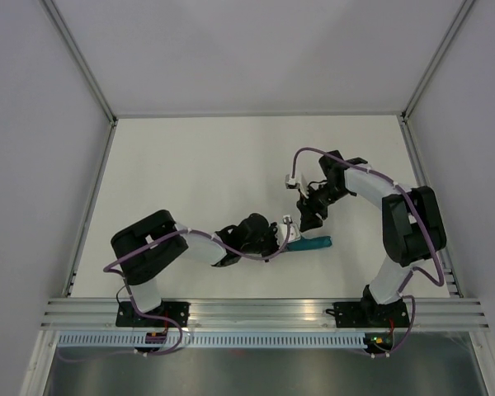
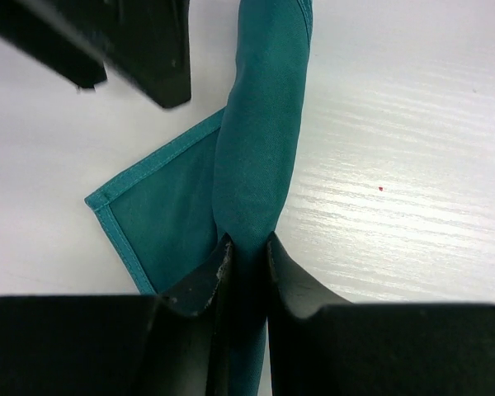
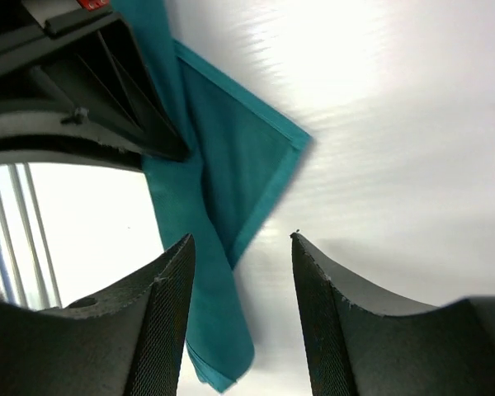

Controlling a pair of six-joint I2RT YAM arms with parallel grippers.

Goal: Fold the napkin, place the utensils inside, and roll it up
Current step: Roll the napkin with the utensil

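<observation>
The teal napkin [image 1: 312, 243] lies on the white table as a narrow roll with one flat corner sticking out. In the left wrist view the roll [image 2: 260, 124] runs away from me and my left gripper [image 2: 247, 243] is shut on its near end. In the top view the left gripper [image 1: 282, 240] is at the roll's left end. My right gripper [image 1: 308, 221] is open just above the roll. In the right wrist view its jaws [image 3: 242, 239] stand wide apart over the napkin [image 3: 231, 157]. No utensil shows in any view.
The right gripper's fingers [image 2: 140, 49] show at the top left of the left wrist view. The left gripper's body [image 3: 82, 99] fills the top left of the right wrist view. An aluminium rail [image 1: 264, 312] runs along the table's near edge.
</observation>
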